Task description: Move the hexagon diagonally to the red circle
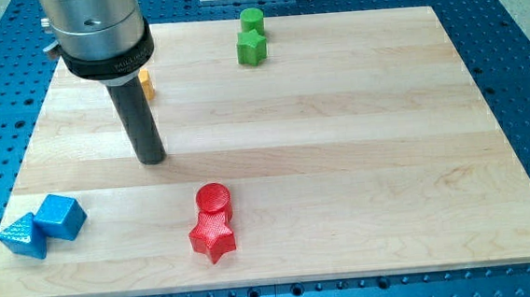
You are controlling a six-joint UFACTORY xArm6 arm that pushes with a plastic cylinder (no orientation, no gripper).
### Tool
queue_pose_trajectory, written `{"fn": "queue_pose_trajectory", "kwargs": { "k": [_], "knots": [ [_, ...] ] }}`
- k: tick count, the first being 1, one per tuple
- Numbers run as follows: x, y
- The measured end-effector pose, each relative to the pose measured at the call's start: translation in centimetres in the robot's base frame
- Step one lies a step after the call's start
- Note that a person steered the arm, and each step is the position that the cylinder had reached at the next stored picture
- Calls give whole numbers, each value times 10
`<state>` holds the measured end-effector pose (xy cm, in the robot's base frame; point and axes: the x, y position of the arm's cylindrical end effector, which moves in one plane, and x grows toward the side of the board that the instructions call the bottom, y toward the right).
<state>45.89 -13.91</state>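
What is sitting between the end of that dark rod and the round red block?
Nothing. In the camera view, only bare wooden board lies between my tip and the red circle, which touches the red star below it.

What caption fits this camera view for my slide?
My tip rests between the orange block and the red circle touching the red star.

**One camera, high and angled down**

Only a single view here, so nothing shared with another. Set above the near edge of the wooden board (338,115), looking down and across toward the far edge at the view's top. Close enough to fill the frame with the board, blue perforated table (518,18) showing round it. Arm housing (96,29) cut off at the top left, near the lens
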Motion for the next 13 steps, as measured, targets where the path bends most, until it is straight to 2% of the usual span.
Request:
{"fn": "queue_pose_trajectory", "kwargs": {
  "k": [8, 10, 11, 13],
  "knots": [
    [10, -3],
    [2, -3],
    [-27, -3],
    [-32, -1]
  ]
}}
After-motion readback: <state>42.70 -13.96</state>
